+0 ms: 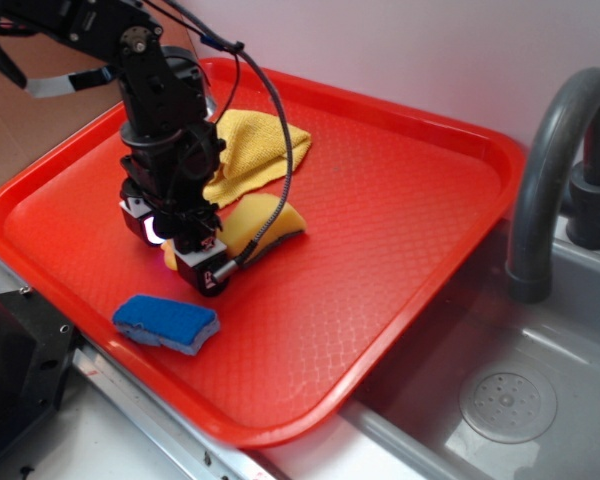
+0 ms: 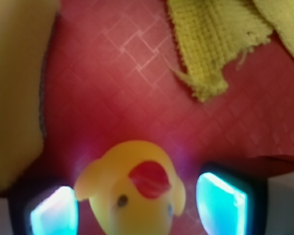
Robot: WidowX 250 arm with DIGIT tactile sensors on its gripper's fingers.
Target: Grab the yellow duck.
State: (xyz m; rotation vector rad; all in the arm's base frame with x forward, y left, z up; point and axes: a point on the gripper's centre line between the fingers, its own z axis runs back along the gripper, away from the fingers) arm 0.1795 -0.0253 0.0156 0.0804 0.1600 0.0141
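The yellow duck (image 2: 132,193) fills the bottom middle of the wrist view, small and glossy, its orange-red beak facing the camera. It rests on the red tray (image 2: 137,88) between my gripper's (image 2: 137,208) two glowing pads. The left pad (image 2: 51,215) is close beside its wing, and a strip of tray shows between the duck and the right pad (image 2: 220,203). The gripper is open around the duck. In the exterior view the gripper (image 1: 175,250) points down at the tray (image 1: 380,220) and hides nearly all of the duck.
A yellow wedge sponge (image 1: 265,225) lies just right of the gripper, and a yellow cloth (image 1: 250,145) lies behind it. Near the tray's front edge is a blue sponge (image 1: 167,322). A grey faucet (image 1: 550,170) and sink (image 1: 520,400) stand at right.
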